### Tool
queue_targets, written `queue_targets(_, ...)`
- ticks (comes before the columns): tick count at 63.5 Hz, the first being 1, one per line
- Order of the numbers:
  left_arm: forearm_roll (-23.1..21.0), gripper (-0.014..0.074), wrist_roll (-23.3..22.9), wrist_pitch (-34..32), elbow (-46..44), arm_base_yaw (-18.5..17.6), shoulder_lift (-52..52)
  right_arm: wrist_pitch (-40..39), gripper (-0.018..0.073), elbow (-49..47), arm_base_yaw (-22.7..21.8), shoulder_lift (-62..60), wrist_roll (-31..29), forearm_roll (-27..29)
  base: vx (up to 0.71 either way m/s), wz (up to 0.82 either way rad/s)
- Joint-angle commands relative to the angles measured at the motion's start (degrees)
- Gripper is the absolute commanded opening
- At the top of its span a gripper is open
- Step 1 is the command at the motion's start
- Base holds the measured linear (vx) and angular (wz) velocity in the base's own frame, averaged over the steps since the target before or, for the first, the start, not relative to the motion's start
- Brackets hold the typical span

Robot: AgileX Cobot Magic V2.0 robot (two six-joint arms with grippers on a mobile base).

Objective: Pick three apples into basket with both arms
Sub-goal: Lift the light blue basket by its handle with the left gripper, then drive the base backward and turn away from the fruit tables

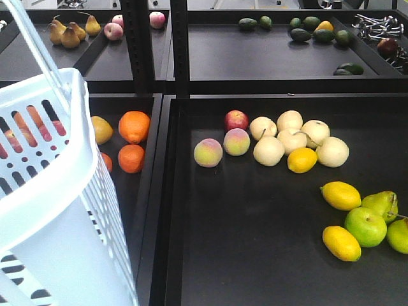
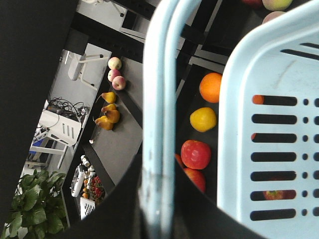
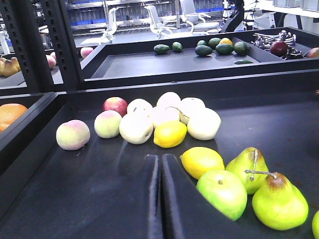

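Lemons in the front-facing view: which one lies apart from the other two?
The lemon resting against the pale cream fruits. The second lemon and third lemon lie further right, beside the green fruits.

The gripper (image 3: pixel 160 199) sits at six o'clock over the black shelf (image 3: pixel 75 199), its fingers closed together. At its two o'clock lie a lemon (image 3: pixel 202 162), a green apple (image 3: pixel 224 193) and two green pears (image 3: pixel 279 201). Toward eleven o'clock, a red apple (image 3: pixel 115 105) sits just beside pale pears (image 3: pixel 169 112).
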Motion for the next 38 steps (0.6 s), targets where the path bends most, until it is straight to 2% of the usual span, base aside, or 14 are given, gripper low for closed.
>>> queue_targets(1,1.88,-0.0008,-0.92,-4.49,-1.47,-0.32,-0.41,-4.28,-0.0009,0.8,-0.28,-0.75,-0.5,-0.17,0.0,0.0)
queue_targets(38,1.88,-0.0008,-0.92,-4.49,-1.47,-0.32,-0.41,-4.28,-0.0009,0.8,-0.28,-0.75,-0.5,-0.17,0.0,0.0)
